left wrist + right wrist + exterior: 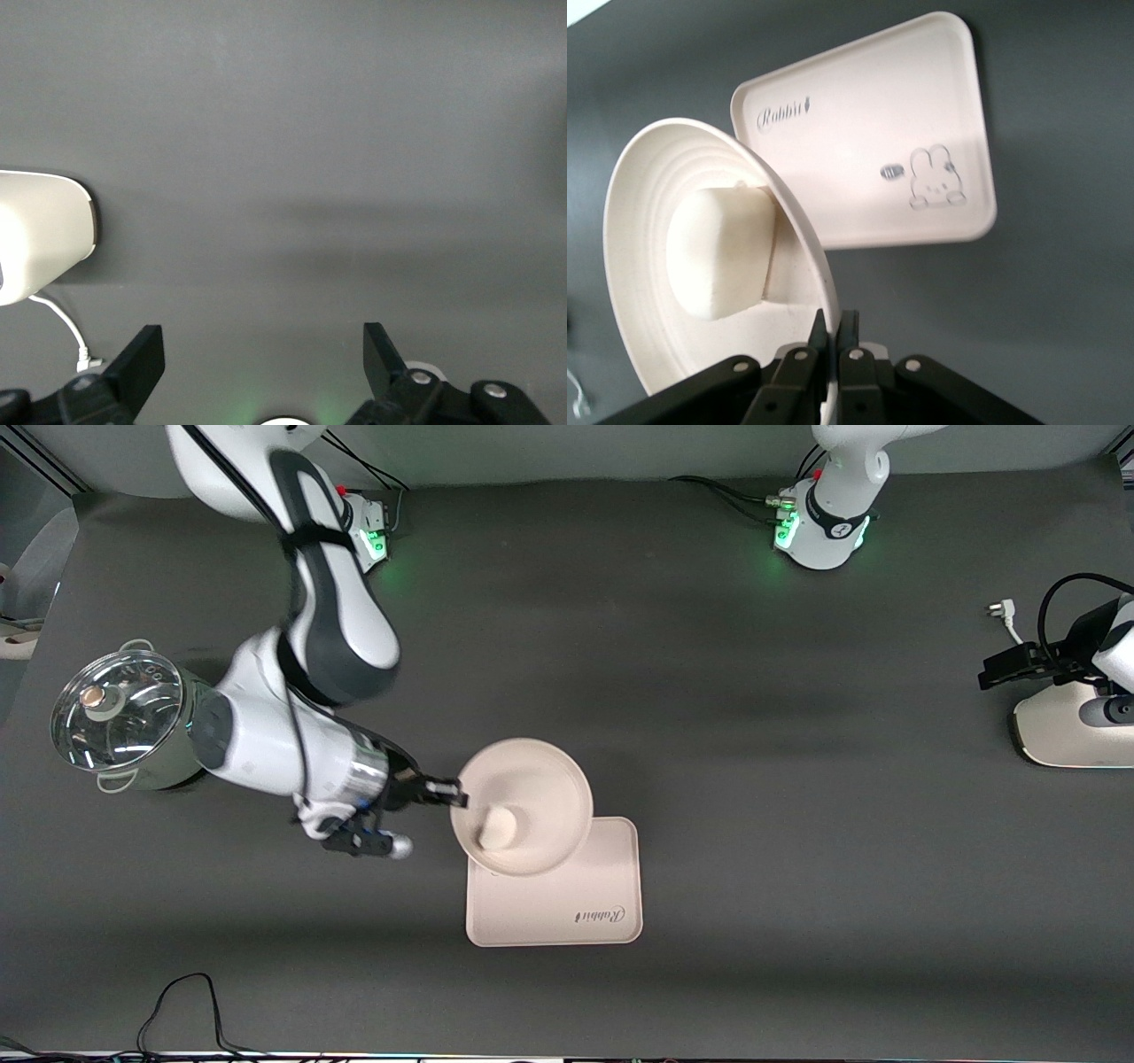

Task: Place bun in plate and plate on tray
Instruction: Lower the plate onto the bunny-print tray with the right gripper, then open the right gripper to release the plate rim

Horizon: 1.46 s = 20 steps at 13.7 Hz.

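While the right hand pinches the plate rim, bun inside, tilted over the tray | left wrist: left hand spread above bare counter, waiting | right wrist: fingers pressed on rim, tray below.

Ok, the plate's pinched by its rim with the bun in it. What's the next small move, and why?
Probably carry the plate a little farther over the tray, then lower it level. The right gripper is shut on its rim, the plate looks tilted, and the bun lies against the low side. It overlaps only the tray's edge. The left gripper waits open.
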### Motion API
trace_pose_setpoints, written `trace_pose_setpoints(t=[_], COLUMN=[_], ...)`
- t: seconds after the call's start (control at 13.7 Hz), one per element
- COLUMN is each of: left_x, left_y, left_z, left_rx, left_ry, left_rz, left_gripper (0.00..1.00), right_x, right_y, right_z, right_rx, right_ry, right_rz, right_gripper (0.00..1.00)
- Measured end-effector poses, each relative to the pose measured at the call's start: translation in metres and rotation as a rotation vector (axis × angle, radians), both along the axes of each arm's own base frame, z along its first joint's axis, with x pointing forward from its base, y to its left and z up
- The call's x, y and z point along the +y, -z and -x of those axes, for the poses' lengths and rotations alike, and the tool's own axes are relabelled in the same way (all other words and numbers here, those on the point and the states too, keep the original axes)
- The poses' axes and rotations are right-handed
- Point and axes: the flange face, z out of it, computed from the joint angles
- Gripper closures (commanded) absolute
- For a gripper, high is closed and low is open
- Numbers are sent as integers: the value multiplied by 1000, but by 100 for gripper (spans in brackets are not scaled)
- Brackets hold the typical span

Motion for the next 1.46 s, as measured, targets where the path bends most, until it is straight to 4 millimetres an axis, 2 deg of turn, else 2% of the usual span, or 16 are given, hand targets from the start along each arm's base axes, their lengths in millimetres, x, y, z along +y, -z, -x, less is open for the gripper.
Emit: trace_pose_setpoints(t=[0.29,0.44,0.59,0.73,0.88,1.17,1.24,1.32,1.39,1.46], left_x=[-28,-27,-25,-25,-24,-24,-24,-24,-24,-24], left_y=[0,1,1,1,1,1,1,1,1,1], left_z=[-1,-1,-1,-2,-2,-2,-2,-2,-2,-2], left_rx=[0,1,2,2,1,-2,-2,-2,-2,-2], left_ry=[49,49,45,47,48,48,48,48,48,49], left_rz=[0,-1,-1,-7,-10,-11,-11,-11,-10,-10], left_gripper=[0,0,0,0,0,0,0,0,0,0], right_x=[-8,1,19,26,25,21,21,21,21,21], right_y=[65,97,136,170,186,194,195,195,195,194], right_z=[-45,-49,-44,-38,-37,-37,-37,-37,-37,-37], right_rx=[-23,-43,-56,-51,-45,-40,-41,-41,-41,-42], right_ry=[99,145,161,167,172,171,170,169,169,169], right_rz=[-39,-65,-65,-50,-36,-28,-27,-27,-28,-28], right_gripper=[100,100,100,100,100,100,85,52,29,0])
